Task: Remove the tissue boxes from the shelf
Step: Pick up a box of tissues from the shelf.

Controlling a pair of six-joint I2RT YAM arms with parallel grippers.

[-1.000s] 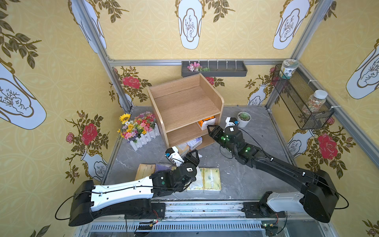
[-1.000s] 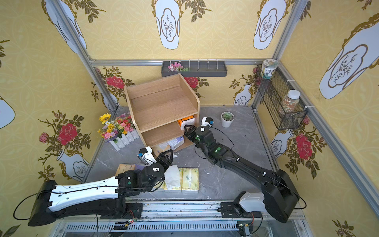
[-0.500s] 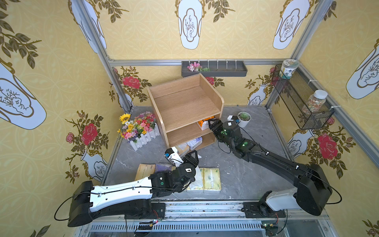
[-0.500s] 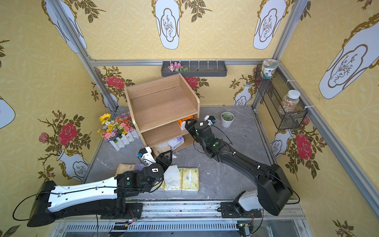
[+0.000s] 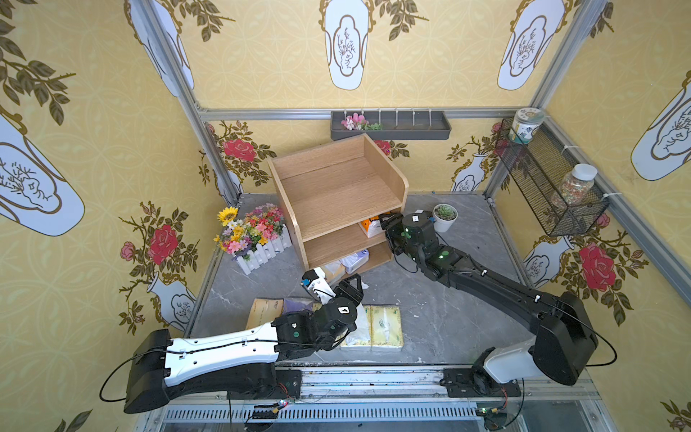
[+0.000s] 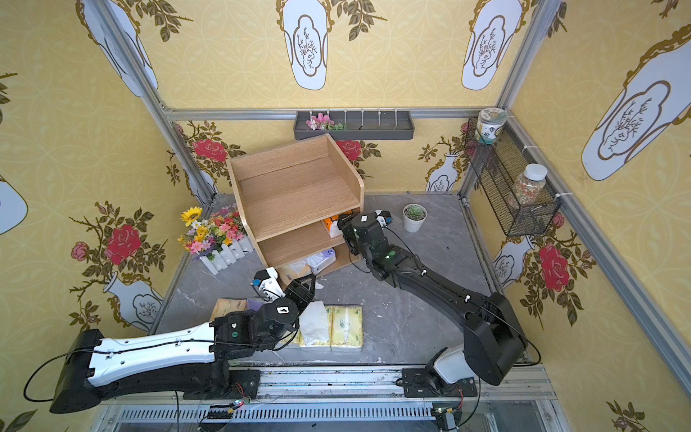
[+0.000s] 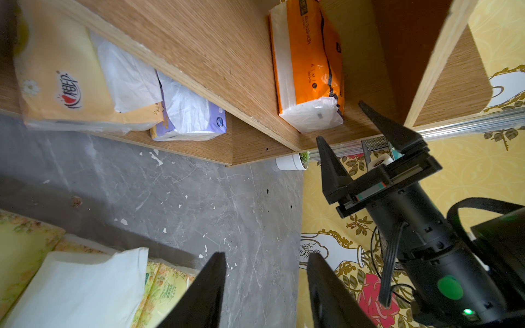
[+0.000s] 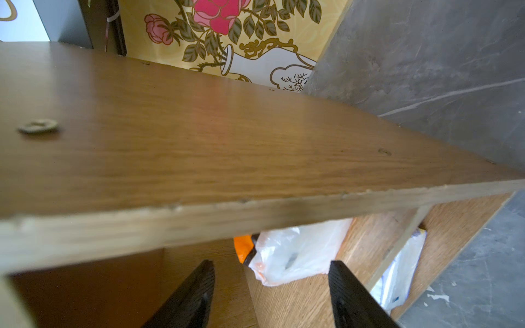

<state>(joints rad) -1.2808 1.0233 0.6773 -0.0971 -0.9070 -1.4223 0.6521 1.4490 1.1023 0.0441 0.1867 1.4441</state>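
Now the right gripper (image 7: pixel 341 121) has reached the middle tier of the shelf (image 5: pixel 336 190), jaws wide and empty, tips just short of the orange pack (image 7: pixel 306 62); a grasp seems next. The left gripper (image 7: pixel 265 257) hangs half-open, empty. A tan pack (image 7: pixel 62 85) and a lavender pack (image 7: pixel 199 125) lie on the bottom tier.

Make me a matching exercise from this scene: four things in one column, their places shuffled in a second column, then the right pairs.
Things
1. orange-and-white pack
2. lavender pack
3. pale yellow pack
4. capped jar of coloured bits

Places
A. in the wire basket on the wall
B. bottom tier of the shelf
C. on the table, off the shelf
D. middle tier of the shelf

Pairs: 1-D, 2-B, 3-C, 4-A
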